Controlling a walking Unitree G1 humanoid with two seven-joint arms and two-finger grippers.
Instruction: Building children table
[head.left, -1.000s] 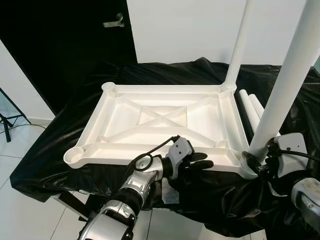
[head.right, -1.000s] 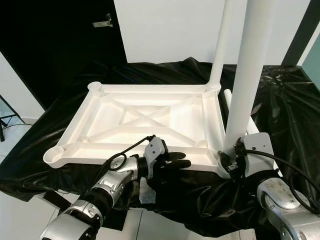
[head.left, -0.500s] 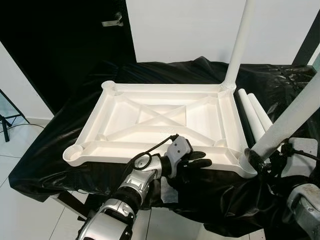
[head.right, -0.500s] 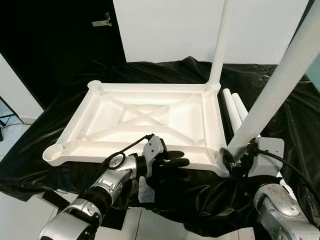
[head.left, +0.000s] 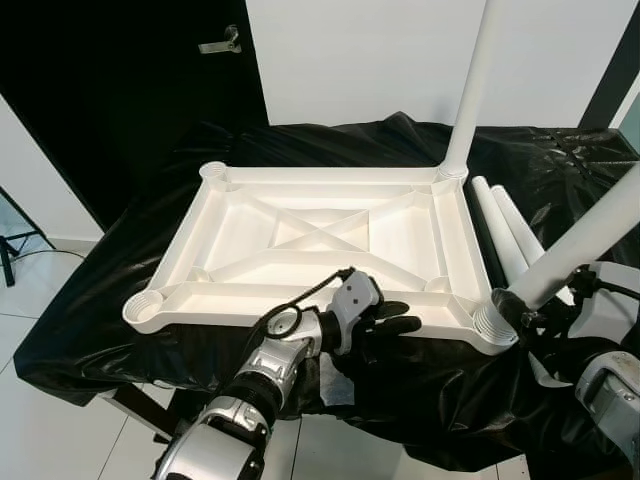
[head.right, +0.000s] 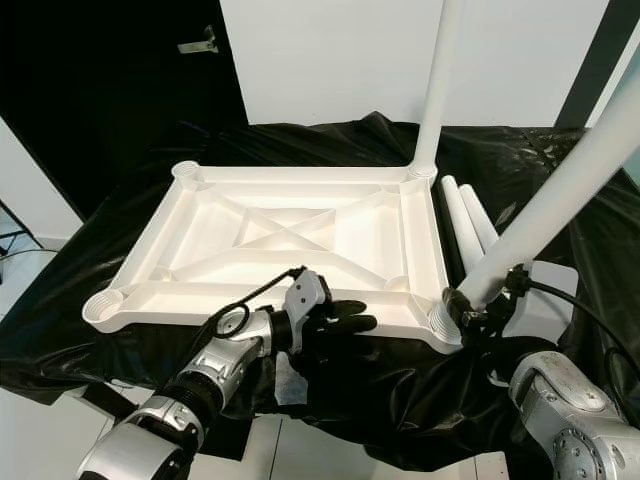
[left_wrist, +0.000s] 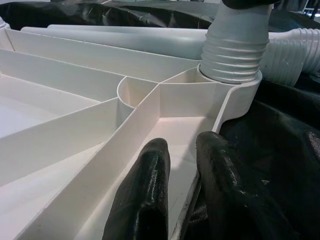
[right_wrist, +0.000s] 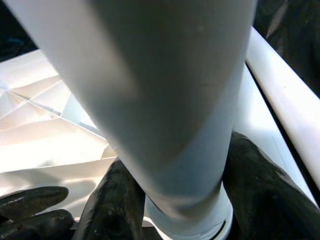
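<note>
Your upturned white tabletop (head.left: 320, 235) lies on the black-draped bench (head.left: 120, 300), one leg already upright in the far socket. Your right gripper (head.right: 487, 308) is clamped around a second table leg (head.left: 585, 240), which leans away over the near corner socket (head.left: 490, 325) (threads showing, so judged not seated). Straighten it, then screw. Your left gripper (head.left: 395, 325), fingers nearly closed, steadies the rim beside that socket.

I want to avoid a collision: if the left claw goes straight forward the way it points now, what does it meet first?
Probably the threaded base of the tilted leg in the tabletop's near right corner socket; the left claw points along the rim toward it. Depth is hard to judge.
</note>
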